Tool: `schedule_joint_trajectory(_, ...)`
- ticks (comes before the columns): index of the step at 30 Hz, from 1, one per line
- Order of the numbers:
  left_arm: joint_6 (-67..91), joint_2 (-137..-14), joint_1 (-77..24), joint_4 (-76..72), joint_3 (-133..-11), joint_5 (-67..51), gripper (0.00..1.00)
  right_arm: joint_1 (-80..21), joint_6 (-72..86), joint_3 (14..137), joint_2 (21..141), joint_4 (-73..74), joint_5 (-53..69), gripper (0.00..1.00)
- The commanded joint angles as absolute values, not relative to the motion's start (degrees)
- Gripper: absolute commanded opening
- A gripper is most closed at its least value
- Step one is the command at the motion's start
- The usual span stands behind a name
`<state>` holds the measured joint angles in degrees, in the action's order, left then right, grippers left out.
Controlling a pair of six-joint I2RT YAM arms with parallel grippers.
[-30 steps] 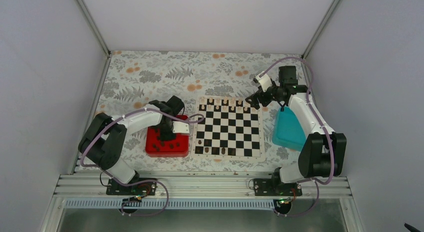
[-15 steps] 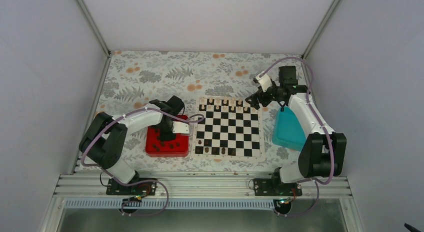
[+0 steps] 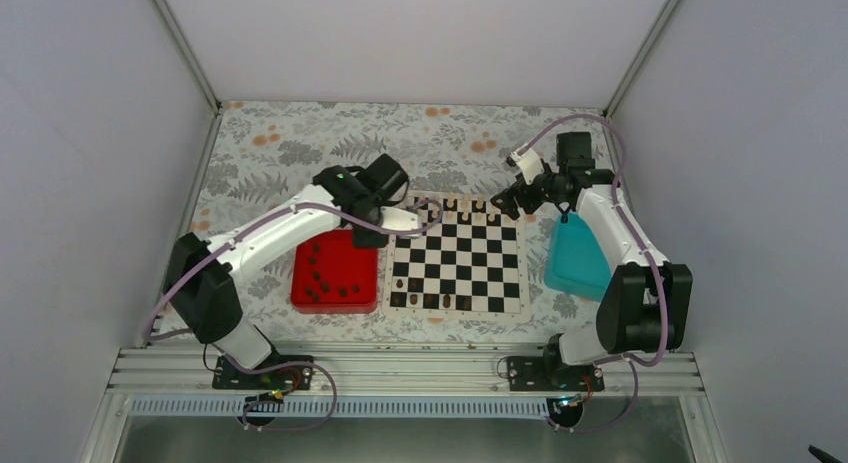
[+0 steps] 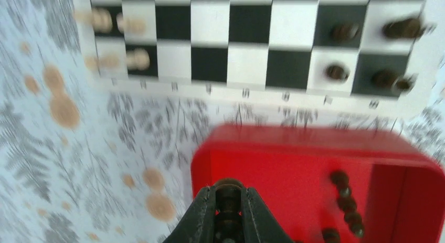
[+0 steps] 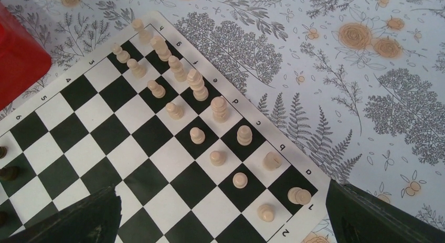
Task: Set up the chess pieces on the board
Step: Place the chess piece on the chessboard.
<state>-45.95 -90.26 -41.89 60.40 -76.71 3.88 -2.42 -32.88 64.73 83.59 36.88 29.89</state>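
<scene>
1. A red square tray (image 3: 362,275) sits on a floral-printed table cover (image 3: 300,143).
2. A teal tray (image 3: 578,258) lies well to the right of the red tray.
3. Sixteen pale chess pieces (image 5: 220,108) stand upright in two rows of eight, to the right of the red tray and farther back.
4. An aluminium rail (image 3: 400,368) runs along the table's near edge, in front of the red tray.

You are working in a robotics lab test cell. Plain white panels (image 3: 420,33) close in the floral-covered table (image 3: 290,148) on three sides. Along the table's near edge, an aluminium rail (image 3: 410,368) holds two bolted-down arm bases (image 3: 262,371) side by side.
</scene>
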Motion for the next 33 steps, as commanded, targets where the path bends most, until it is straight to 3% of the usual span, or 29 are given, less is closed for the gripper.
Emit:
schedule_joint_trajectory(1,-44.8,-95.6,-47.9,63.6,-83.9,2.8,0.07,-1.8,-32.2,65.9,84.4,36.4,29.9,1.00)
schedule_joint_trajectory(12,-45.4,-109.8,-56.5,61.3,-92.5,-1.1,0.07,-0.9,-30.9,66.1,85.3,35.9,27.6,1.00)
schedule_joint_trajectory(33,-46.8,-118.0,-60.0,55.6,-88.4,-5.0,0.08,-0.5,-31.6,66.3,85.8,37.0,28.5,1.00)
